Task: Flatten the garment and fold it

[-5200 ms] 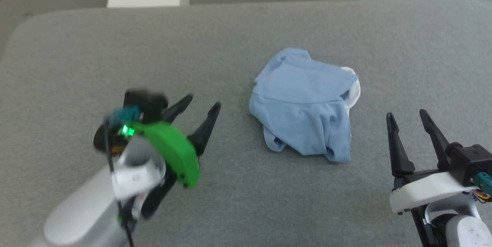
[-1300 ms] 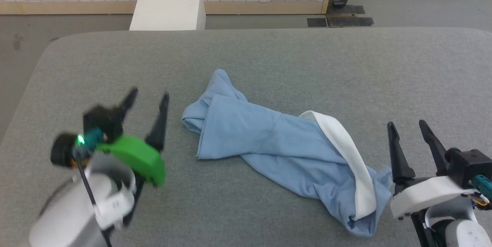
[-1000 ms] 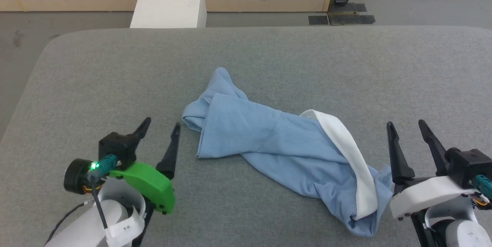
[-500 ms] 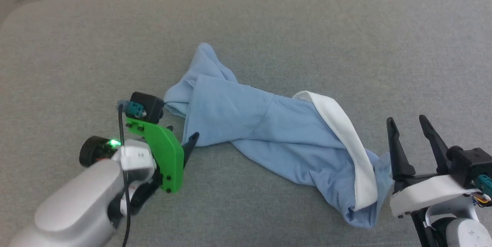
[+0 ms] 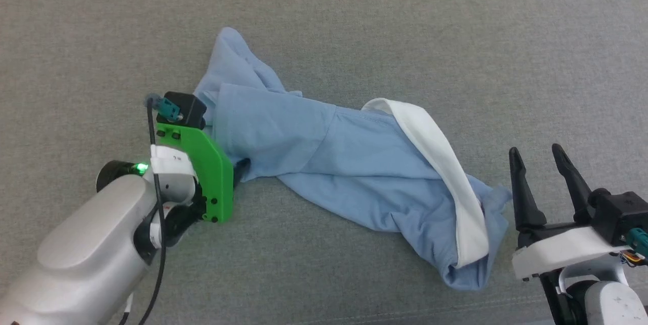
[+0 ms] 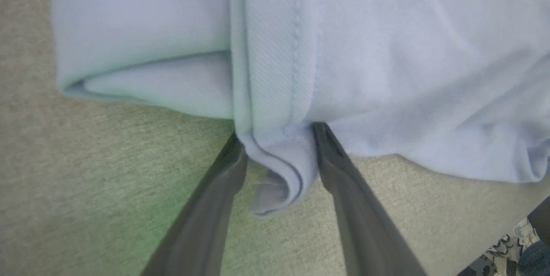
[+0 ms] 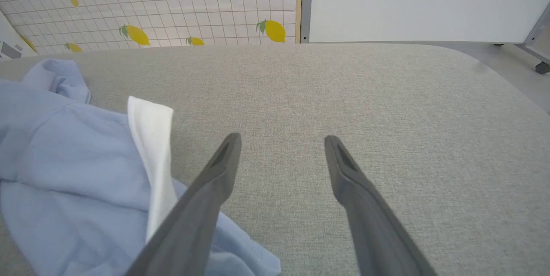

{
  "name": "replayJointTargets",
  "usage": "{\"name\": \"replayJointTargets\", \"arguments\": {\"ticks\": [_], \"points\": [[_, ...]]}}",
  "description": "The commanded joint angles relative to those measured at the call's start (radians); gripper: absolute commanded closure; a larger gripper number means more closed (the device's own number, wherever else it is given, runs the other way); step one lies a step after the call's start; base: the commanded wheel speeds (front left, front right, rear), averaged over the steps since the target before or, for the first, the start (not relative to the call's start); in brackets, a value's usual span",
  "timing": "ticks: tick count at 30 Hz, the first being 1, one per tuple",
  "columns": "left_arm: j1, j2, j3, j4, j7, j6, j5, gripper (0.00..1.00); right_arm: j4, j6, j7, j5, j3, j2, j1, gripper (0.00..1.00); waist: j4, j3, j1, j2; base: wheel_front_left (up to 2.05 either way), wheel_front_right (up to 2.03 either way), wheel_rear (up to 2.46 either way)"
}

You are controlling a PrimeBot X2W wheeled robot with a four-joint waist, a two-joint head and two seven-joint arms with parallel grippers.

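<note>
The garment, a light blue shirt with a white collar, lies twisted in a long diagonal band across the grey table. My left gripper is at its lower left corner, fingers mostly hidden behind the green bracket. In the left wrist view the left gripper stands open, and a folded corner of the garment's stitched hem lies between the two fingers. My right gripper is open and holds nothing, just right of the garment's lower end. In the right wrist view, the right gripper points over bare table, with the garment to its left.
The grey padded table stretches all round the shirt. In the right wrist view, beyond the table's rounded far edge, stand a lemon-patterned tiled wall and a white panel.
The camera has tilted down. My left gripper has moved down to the garment's left corner, and its fingers now straddle the hem. The right arm has moved down.
</note>
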Motion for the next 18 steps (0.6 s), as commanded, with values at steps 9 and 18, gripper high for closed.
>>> {"name": "replayJointTargets", "arguments": {"ticks": [9, 18], "points": [[0.017, 0.012, 0.027, -0.021, -0.074, 0.009, 0.0, 1.0, 0.037, -0.002, -0.012, -0.003, -0.006, 0.002, -0.019, 0.0, 0.019, -0.052, -0.0001, 0.0, 0.0, 0.0, 0.0], [0.037, 0.084, 0.158, -0.136, -0.247, 0.082, 0.026, 1.0, 0.045, -0.002, 0.018, -0.01, -0.003, 0.002, -0.002, 0.0, 0.091, -0.151, -0.0001, 0.0, 0.0, 0.0, 0.0]]}}
